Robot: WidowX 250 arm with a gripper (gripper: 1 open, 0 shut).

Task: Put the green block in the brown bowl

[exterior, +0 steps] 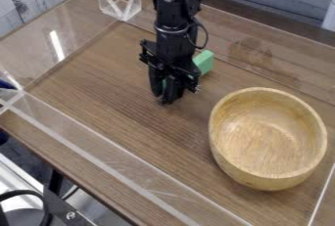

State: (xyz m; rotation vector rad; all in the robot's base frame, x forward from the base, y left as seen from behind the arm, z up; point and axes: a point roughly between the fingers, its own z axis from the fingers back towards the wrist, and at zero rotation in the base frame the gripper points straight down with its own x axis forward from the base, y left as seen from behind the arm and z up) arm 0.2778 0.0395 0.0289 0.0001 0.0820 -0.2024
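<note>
The green block (203,63) shows just right of my gripper's body, on the far side of it, partly hidden by the arm. It is held between the fingers. My gripper (170,97) points straight down over the wooden table (92,83). Its fingers are drawn together at the tips with a bit of the green block visible between them. The brown bowl (268,92) sits empty at the right front, well apart from both the gripper and the block.
A low clear plastic wall (78,142) runs along the table's front and left edges. A clear plastic stand (118,3) is at the back behind the arm. White planks line the back left.
</note>
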